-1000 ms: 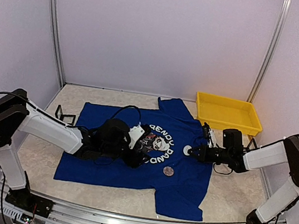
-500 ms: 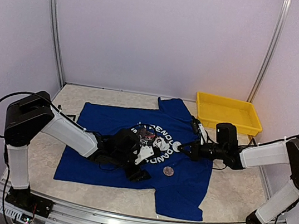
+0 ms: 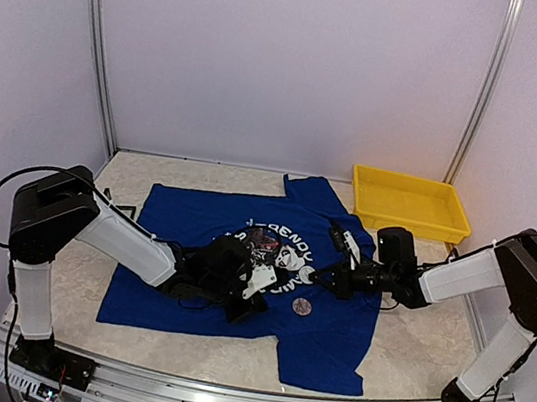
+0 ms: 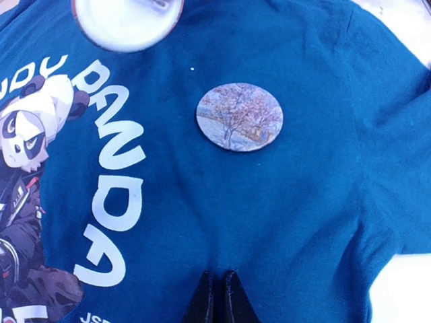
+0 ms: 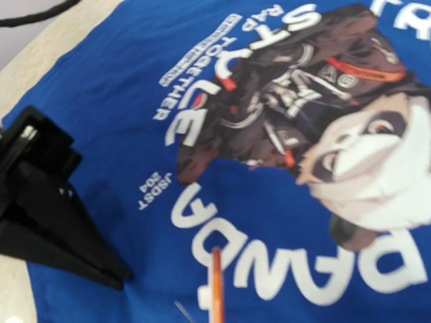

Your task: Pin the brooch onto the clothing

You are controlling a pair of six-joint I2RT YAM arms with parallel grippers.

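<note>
The clothing [image 3: 195,220] is a royal-blue T-shirt with a white panda print, lying flat on the table. My left gripper [image 3: 253,303] rests low on it below the print. In the left wrist view its fingers [image 4: 217,286] are shut on a small pucker of blue cloth [image 4: 323,202]. My right gripper [image 3: 320,277] is shut on a round brooch [image 3: 306,276] just right of the print, white back showing [image 4: 128,23]. The right wrist view shows it edge-on [image 5: 215,286] over the letters. A second round brooch [image 3: 302,307] with a tree picture [image 4: 240,116] lies loose on the shirt between the grippers.
A yellow tray [image 3: 411,227] stands at the back right, just beyond the shirt's sleeve. A small black stand [image 3: 118,207] sits by the shirt's left edge. Bare table [image 3: 427,356] shows to the right of the shirt.
My left gripper has gone from open to shut, pinching the shirt. My right gripper has carried its brooch leftward, closer to the print and the left gripper.
</note>
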